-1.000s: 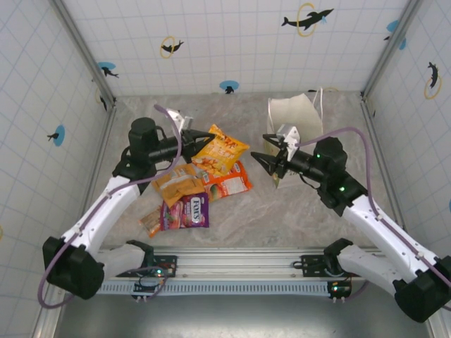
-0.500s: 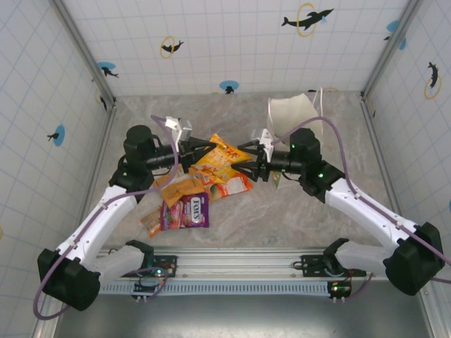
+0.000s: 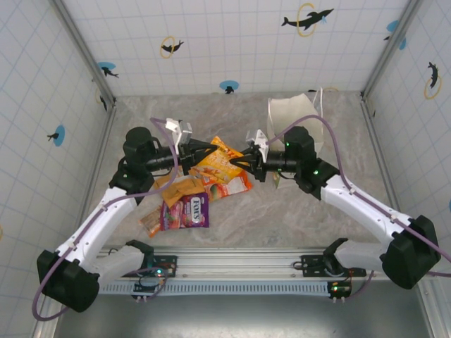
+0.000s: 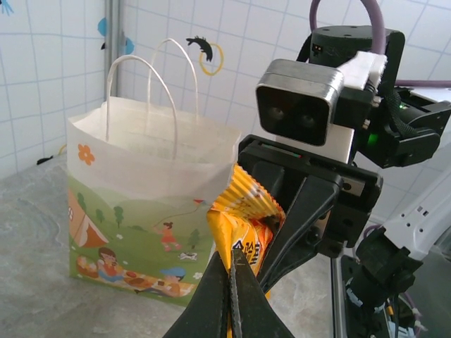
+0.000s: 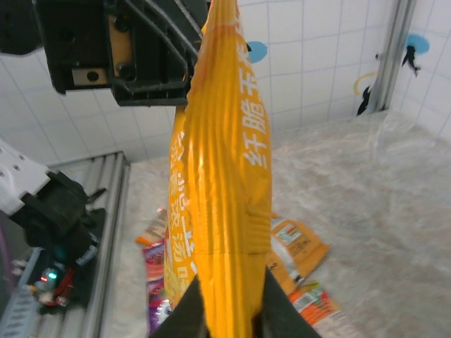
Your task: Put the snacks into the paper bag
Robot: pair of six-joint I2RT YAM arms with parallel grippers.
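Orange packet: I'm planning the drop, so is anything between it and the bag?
Nothing visible does. The left end effector pinches the packet, the right end effector straddles it, and the bag stands upright just behind.

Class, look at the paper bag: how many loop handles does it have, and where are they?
2. Both rise from the open top of the bag. The front handle stands nearer the left wrist camera, and the back handle stands just behind it. No part of either looks hidden.

A grey marbled tabletop [image 3: 296,218] lies inside white grid-tiled walls [image 3: 232,49] dotted with black dolphin stickers [image 3: 306,17]; a ribbed aluminium rail [image 3: 232,262] runs along its near edge.
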